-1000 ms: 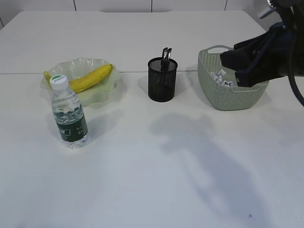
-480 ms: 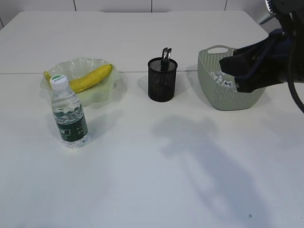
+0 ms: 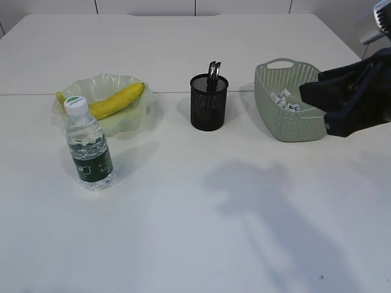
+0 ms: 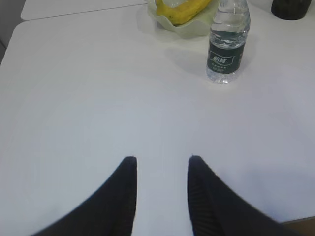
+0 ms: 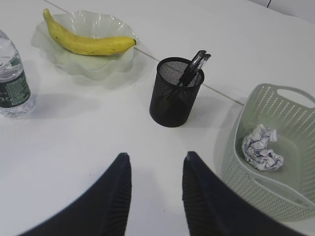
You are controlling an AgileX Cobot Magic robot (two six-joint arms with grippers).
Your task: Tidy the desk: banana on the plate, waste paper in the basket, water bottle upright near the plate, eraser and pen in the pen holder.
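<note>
The right gripper (image 5: 154,169) hangs over bare table with its jaws parted and nothing between them, and the left gripper (image 4: 160,169) does the same, open and empty.

Ahead of the right gripper's tips and a touch right stands the pen holder (image 5: 175,92), a pen's dark clip end poking above its rim; whether the eraser is inside I cannot tell. Further right, just beside it, the basket (image 5: 296,204) holds the crumpled waste paper (image 5: 261,147): light, soft stuff, easy to pinch anywhere.

Far ahead and left, the banana (image 5: 86,42) lies in the plate (image 5: 93,67). It looks soft-skinned and bruisable, best taken gently across its thick middle. The plate seems glassy and brittle, its wavy rim a poor place to pinch.

From the left gripper, the water bottle (image 4: 227,42) stands upright ahead and right, just beside the plate. Its clear wall looks thin, slick and springy, with water adding weight; the labelled waist gives the surest hold.
</note>
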